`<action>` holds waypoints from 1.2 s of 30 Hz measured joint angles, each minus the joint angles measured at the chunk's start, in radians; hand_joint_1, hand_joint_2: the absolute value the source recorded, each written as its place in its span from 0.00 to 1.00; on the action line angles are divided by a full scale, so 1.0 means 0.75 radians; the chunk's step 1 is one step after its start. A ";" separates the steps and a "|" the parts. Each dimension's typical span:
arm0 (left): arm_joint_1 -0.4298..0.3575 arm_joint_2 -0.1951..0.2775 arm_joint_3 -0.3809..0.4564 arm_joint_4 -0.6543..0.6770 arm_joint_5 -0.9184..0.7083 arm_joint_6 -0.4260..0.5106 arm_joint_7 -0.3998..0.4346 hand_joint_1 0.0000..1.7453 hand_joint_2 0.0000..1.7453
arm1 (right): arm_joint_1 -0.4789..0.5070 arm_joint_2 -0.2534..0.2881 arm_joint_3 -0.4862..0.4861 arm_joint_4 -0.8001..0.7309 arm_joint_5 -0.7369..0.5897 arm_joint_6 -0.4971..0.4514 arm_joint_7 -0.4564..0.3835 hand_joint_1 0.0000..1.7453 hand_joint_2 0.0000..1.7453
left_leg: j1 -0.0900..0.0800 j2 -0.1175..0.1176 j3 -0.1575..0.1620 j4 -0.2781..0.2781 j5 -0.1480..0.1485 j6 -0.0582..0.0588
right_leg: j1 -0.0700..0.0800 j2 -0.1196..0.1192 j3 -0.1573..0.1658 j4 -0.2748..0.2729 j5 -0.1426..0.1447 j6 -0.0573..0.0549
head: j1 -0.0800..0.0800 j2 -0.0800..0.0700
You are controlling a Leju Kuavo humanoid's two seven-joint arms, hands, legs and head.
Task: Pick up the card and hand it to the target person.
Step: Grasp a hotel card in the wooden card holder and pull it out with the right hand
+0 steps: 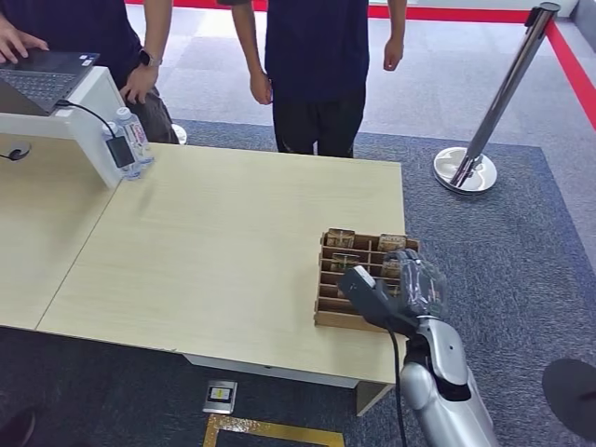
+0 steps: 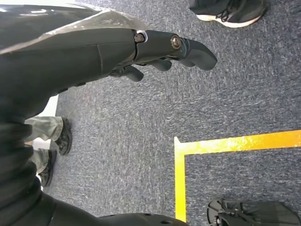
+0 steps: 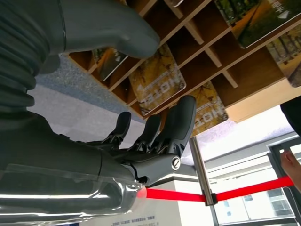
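We see our left hand (image 2: 167, 52) hang over grey carpet (image 2: 142, 141), fingers apart, holding nothing. Our right hand (image 1: 414, 284) hovers over the wooden rack (image 1: 331, 312) on the bench (image 1: 210, 242), fingers (image 3: 181, 117) apart, by a leafy yellow card (image 3: 158, 77) reading "HOTEL".

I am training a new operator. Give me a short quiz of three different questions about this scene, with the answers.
1. True or false: the right hand already holds a card.
2. Where do the cards sit? A) flat on the table B) in the slots of a wooden rack C) in a person's hand
3. Fill in: the left hand hangs above the ____.

Key:
1. False; its fingers are apart, near the wooden rack, with nothing in them.
2. B.
3. Carpet, beside a yellow floor line.
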 joint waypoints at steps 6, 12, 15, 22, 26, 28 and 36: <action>0.000 0.000 -0.005 0.000 0.007 0.006 0.004 0.00 1.00 | -0.078 0.030 0.037 0.110 0.021 0.000 0.035 0.44 1.00 | 0.000 0.000 0.000 0.000 0.001 0.000 | 0.000 0.000 0.000 0.000 0.000 0.000 | 0.000 0.000; 0.001 0.000 -0.006 0.000 0.013 0.007 0.009 0.00 1.00 | -0.057 0.033 0.048 0.084 0.052 -0.020 0.074 0.43 1.00 | 0.000 0.000 -0.001 0.000 0.001 0.000 | 0.000 0.000 -0.001 0.000 0.000 0.000 | 0.000 0.000; 0.001 0.000 -0.006 0.000 0.018 0.008 0.009 0.00 1.00 | -0.022 0.023 0.048 0.024 0.063 -0.027 0.080 0.43 1.00 | 0.000 0.000 -0.001 0.000 0.000 0.000 | 0.000 0.000 -0.002 0.000 0.000 0.000 | 0.000 0.000; 0.003 0.000 -0.006 0.000 0.035 0.015 0.008 0.00 1.00 | 0.048 -0.006 0.048 -0.123 0.074 -0.058 0.080 0.40 1.00 | 0.000 0.000 -0.001 0.000 0.001 0.000 | 0.000 0.000 -0.002 0.000 0.000 0.000 | 0.000 0.000; 0.004 0.001 -0.006 0.000 0.038 0.016 0.007 0.00 1.00 | 0.087 -0.023 0.048 -0.219 0.078 -0.072 0.075 0.39 1.00 | 0.000 0.000 -0.001 0.000 0.001 0.000 | 0.000 0.000 -0.002 0.000 0.000 0.000 | 0.000 0.000; 0.004 0.001 -0.006 0.000 0.038 0.016 0.006 0.00 1.00 | 0.099 -0.029 0.048 -0.250 0.077 -0.070 0.073 0.38 1.00 | 0.000 0.000 -0.001 0.000 0.001 0.000 | 0.000 0.000 -0.002 0.000 0.000 0.000 | 0.000 0.000; 0.003 0.001 -0.008 0.000 0.035 0.014 0.005 0.00 1.00 | 0.108 -0.042 0.048 -0.244 0.044 -0.024 0.080 0.39 1.00 | 0.000 0.000 -0.001 0.000 0.001 0.000 | 0.000 0.000 -0.002 0.000 0.000 0.000 | 0.000 0.000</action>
